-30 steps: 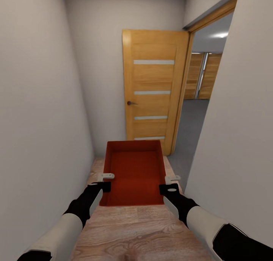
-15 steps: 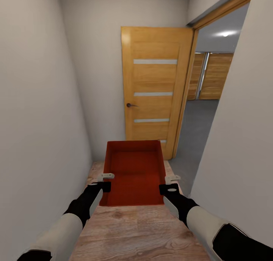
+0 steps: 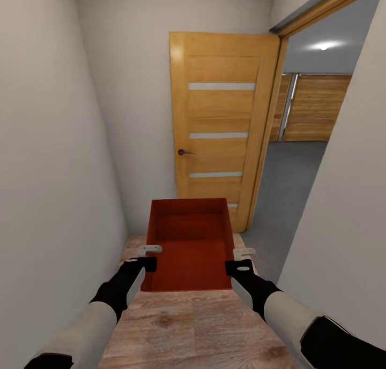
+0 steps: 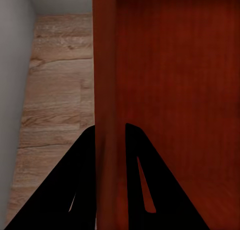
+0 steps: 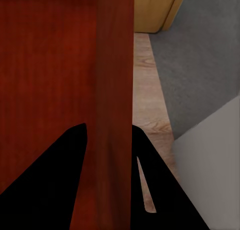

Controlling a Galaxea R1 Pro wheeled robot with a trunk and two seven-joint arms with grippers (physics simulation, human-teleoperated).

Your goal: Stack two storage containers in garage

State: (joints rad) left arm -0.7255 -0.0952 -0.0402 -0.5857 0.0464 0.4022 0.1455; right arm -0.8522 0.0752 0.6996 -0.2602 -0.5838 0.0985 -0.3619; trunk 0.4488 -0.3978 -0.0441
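Head view of a narrow corridor, near to far. Both forearms reach forward and carry one orange-red storage container [image 3: 187, 246] above the wood-plank floor [image 3: 187, 326]. The left gripper [image 3: 148, 256] grips the container's left long wall near its near corner, and the right gripper [image 3: 242, 260] grips the right long wall opposite. In the left wrist view the two black fingers [image 4: 65, 190] of the left gripper [image 4: 109, 140] sit one on each side of the upright wall of the container [image 4: 175, 90], so the jaws are clamped on that wall; the plank floor [image 4: 55, 100] shows below, just beside a pale wall. In the right wrist view the right gripper [image 5: 109, 140] straddles the other wall of the container [image 5: 50, 65] in the same way, jaws clamped on it, with plank floor [image 5: 145, 90] and grey floor [image 5: 200, 55] beyond. The container is open-topped and level. Past its far end stands a wooden door [image 3: 220, 128] with four pale strips and a dark handle, swung open against the end wall. To the right of the door an open doorway shows the garage, with its dark grey floor [image 3: 289, 176] and wide wooden-plank doors [image 3: 316, 112].
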